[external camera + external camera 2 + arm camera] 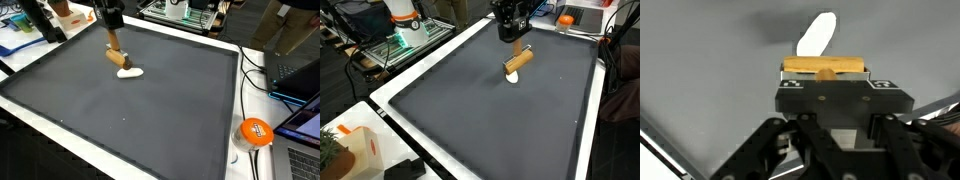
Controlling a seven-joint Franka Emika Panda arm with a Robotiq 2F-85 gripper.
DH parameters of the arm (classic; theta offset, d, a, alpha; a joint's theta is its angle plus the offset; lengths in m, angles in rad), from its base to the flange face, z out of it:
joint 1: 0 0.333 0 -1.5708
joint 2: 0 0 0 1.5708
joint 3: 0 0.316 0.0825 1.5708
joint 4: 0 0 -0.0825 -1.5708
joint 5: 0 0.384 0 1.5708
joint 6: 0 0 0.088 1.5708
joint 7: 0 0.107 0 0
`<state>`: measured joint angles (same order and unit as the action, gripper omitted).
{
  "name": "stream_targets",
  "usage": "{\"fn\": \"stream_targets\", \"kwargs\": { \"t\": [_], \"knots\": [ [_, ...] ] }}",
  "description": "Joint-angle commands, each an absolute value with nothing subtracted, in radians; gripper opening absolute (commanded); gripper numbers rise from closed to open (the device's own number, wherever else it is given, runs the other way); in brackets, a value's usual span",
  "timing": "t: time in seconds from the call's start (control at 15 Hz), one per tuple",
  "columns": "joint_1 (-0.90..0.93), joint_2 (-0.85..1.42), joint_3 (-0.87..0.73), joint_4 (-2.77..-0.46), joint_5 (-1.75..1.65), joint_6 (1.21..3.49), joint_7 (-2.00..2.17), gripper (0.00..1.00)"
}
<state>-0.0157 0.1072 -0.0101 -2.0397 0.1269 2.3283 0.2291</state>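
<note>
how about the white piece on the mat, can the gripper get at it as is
Probably not: the gripper is shut on the wooden block, which hangs between it and the white piece; nothing else blocks the way.

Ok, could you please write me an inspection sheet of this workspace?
Surface: dark mat with a white border, lying flat.
Job's things: wooden-handled tool, tilted; separate white piece on the mat.
Clutter: orange round thing beyond the mat's edge.
Grippers: gripper, jaws shut on the wooden handle.
Cables: dark cables beside the mat.
Surroundings: laptop in an exterior view, white box near a corner.
</note>
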Motion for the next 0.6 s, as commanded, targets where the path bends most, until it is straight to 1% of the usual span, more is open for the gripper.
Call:
{"fn": "stream_targets", "kwargs": {
  "t": [0.0, 0.27, 0.53],
  "knots": [
    [-0.012, 0.029, -0.009, -2.134, 0.142, 2.381, 0.205, 0.22],
    [-0.009, -0.008, -0.006, -2.179, 0.145, 2.424, 0.2, 0.22],
    [-0.01, -0.045, -0.007, -2.207, 0.139, 2.417, 0.191, 0.22]
  ]
}}
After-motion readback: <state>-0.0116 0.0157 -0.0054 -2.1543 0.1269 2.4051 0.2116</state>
